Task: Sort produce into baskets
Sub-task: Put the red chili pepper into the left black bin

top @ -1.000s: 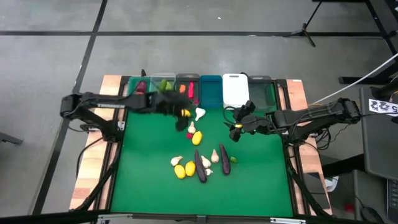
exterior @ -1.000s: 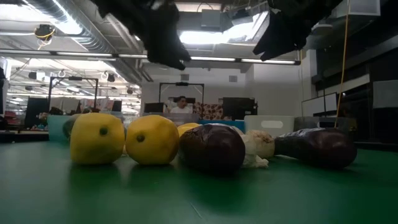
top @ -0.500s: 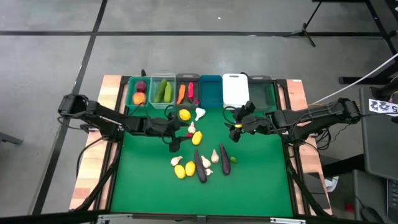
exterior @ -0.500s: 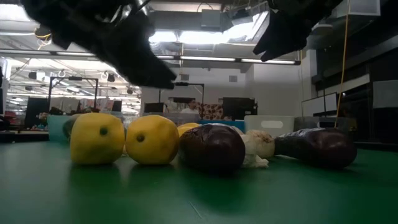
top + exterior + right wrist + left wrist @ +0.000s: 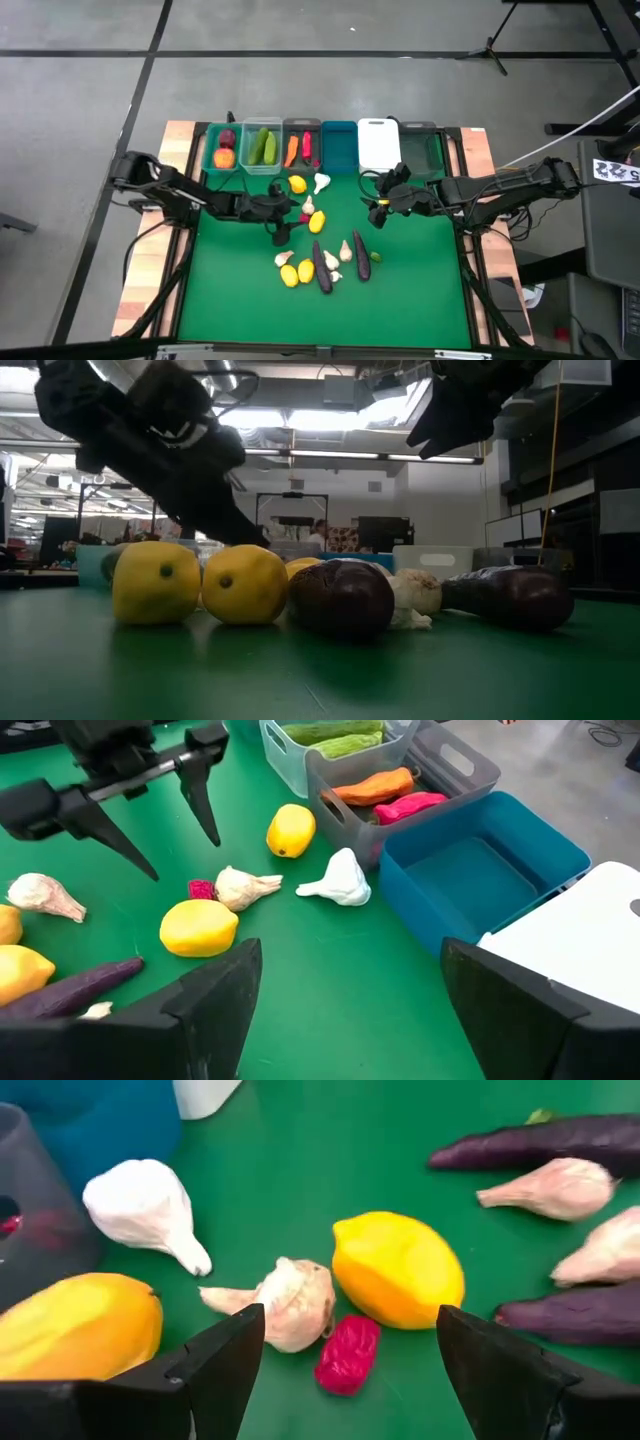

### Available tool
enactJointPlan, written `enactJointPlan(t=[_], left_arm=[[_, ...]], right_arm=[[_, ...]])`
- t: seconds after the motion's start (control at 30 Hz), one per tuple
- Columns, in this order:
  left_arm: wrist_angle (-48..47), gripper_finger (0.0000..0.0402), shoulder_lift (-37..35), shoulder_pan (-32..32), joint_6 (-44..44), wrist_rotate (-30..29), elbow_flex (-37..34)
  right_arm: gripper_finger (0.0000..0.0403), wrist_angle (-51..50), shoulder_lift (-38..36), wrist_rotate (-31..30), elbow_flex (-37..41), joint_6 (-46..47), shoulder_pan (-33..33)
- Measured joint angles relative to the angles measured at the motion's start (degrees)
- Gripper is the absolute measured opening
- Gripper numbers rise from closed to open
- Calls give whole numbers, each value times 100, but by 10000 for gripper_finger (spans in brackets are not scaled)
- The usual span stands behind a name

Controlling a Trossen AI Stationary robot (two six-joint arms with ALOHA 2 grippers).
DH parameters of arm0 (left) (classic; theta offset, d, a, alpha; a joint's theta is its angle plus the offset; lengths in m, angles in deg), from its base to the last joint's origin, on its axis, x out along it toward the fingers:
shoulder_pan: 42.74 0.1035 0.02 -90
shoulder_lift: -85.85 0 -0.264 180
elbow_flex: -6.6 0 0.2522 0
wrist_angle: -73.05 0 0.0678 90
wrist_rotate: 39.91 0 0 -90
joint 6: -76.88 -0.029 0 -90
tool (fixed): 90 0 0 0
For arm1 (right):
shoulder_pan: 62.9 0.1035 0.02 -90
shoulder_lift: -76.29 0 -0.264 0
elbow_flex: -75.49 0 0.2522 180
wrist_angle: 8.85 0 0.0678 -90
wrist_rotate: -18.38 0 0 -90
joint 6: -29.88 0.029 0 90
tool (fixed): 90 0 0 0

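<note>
Six bins (image 5: 322, 145) stood in a row at the far edge of your desk (image 5: 420, 280); no writing on them was readable. You had a beet and a round orange piece in the teal bin (image 5: 223, 148), cucumbers in the clear bin (image 5: 262, 146), a carrot and a pepper in the grey bin (image 5: 420, 782). Your blue bin (image 5: 480, 870) held nothing. Loose produce (image 5: 322, 262) lay mid-desk. Your left end effector (image 5: 280, 222) hovered, fingers apart, over a small red piece (image 5: 347, 1353) beside a lemon (image 5: 398, 1269) and garlic (image 5: 285, 1302). Your right end effector (image 5: 379, 203) waited nearby, fingers apart, holding nothing.

L pincer (image 5: 283, 222) open, low mid-table; R pincer (image 5: 381, 196) open, hovering right-centre.
</note>
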Motion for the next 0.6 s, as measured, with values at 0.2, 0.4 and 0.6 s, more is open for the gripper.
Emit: enactJointPlan(t=[0.2, 0.4, 0.6], left_arm=[[479, 292, 487, 11, 0, 6, 0], [583, 292, 877, 15, 155, 86, 0], [610, 288, 1003, 15, 305, 124, 0]], right_arm=[[305, -5, 0, 0, 0, 0, 0], [305, -10, 0, 0, 0, 0, 0], [305, -11, 0, 0, 0, 0, 0]])
